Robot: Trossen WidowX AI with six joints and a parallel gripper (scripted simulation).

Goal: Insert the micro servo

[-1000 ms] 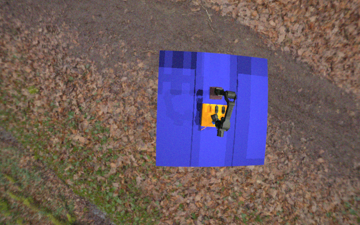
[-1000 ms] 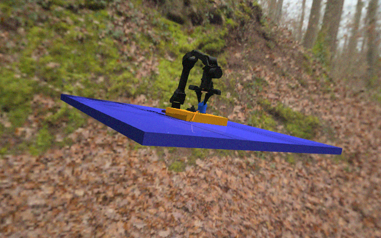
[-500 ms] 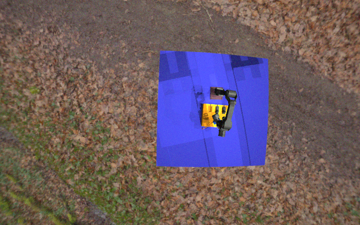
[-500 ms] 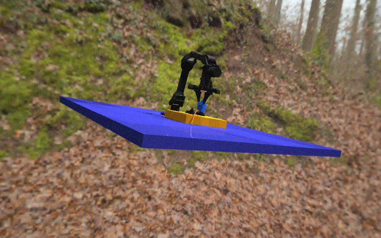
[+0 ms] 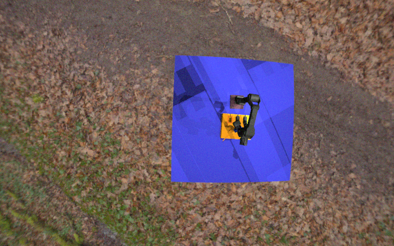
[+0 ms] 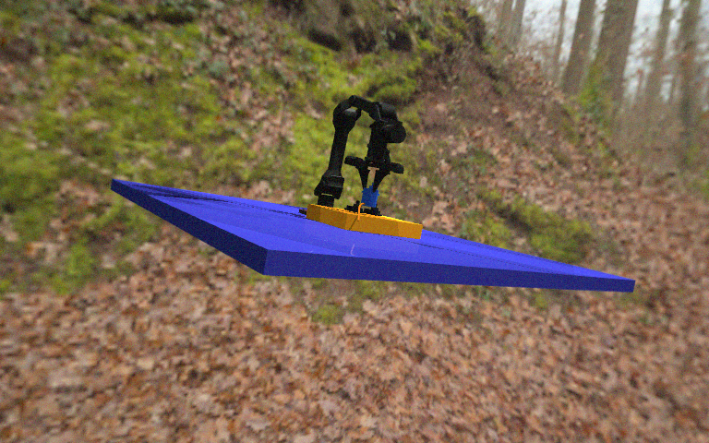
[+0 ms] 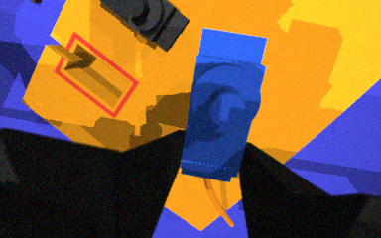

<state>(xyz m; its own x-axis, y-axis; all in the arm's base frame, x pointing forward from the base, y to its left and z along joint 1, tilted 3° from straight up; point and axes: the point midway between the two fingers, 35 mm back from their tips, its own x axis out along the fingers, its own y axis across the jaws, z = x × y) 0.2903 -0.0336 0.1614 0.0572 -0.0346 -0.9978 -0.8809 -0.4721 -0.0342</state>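
Observation:
My gripper [image 7: 212,144] [image 6: 372,184] [image 5: 237,125] is shut on the blue micro servo [image 7: 223,104] [image 6: 369,197]. It holds the servo by its long sides, just above the orange deck [image 7: 308,74] [image 6: 389,225] [image 5: 225,131]. The servo's round output end faces the wrist camera. Its orange cable [image 7: 218,200] hangs from the end nearest me. The empty pocket, marked with a red outline [image 7: 85,94], lies to the upper left in the wrist view, apart from the servo. It has a side notch at its left end.
A dark servo [image 7: 146,20] sits mounted in the deck near the pocket. The deck lies on a blue table [image 5: 203,156] [image 6: 313,256] near the arm's brown base plate [image 5: 232,104]. Leafy ground surrounds the table.

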